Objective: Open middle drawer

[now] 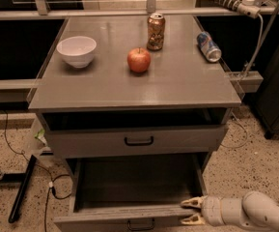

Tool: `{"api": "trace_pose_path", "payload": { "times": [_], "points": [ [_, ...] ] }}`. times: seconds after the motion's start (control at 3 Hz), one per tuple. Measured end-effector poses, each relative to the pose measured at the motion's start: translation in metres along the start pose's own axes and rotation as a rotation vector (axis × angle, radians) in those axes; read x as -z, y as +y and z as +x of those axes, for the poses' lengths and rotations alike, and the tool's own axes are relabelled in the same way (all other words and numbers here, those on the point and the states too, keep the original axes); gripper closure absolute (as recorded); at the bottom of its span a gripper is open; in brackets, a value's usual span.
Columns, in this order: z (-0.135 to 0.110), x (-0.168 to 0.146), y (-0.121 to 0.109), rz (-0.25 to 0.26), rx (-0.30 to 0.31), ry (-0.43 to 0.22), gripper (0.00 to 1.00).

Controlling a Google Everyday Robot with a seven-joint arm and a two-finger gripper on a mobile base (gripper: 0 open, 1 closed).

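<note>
Camera view: above the pulled-out middle drawer (129, 182), its handle cut by the bottom edge, sit one white bowl (76, 50), one apple (139, 60) and two cans: an upright soda can (156, 31) and a toppled blue can (209, 46). At that drawer's right front corner, the gripper (183, 212) has its fingers parted, straddling the front panel.

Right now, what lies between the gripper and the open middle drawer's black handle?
Only bare drawer front, in the camera view. The gripper sits at the right front corner of the grey metal middle drawer; its small black bar handle is centred.
</note>
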State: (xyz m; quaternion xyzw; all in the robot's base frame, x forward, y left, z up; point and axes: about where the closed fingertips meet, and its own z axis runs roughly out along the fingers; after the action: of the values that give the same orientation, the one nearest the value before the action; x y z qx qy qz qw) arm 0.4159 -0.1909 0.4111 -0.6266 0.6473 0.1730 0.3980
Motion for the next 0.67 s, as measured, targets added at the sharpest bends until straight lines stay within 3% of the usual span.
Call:
{"api": "trace_pose_path", "payload": {
  "times": [0.33, 0.67],
  "points": [
    [0.0020, 0.0015, 0.0045, -0.014, -0.009, -0.024, 0.35],
    [0.0012, 0.0020, 0.0043, -0.014, -0.009, -0.024, 0.38]
  ]
}}
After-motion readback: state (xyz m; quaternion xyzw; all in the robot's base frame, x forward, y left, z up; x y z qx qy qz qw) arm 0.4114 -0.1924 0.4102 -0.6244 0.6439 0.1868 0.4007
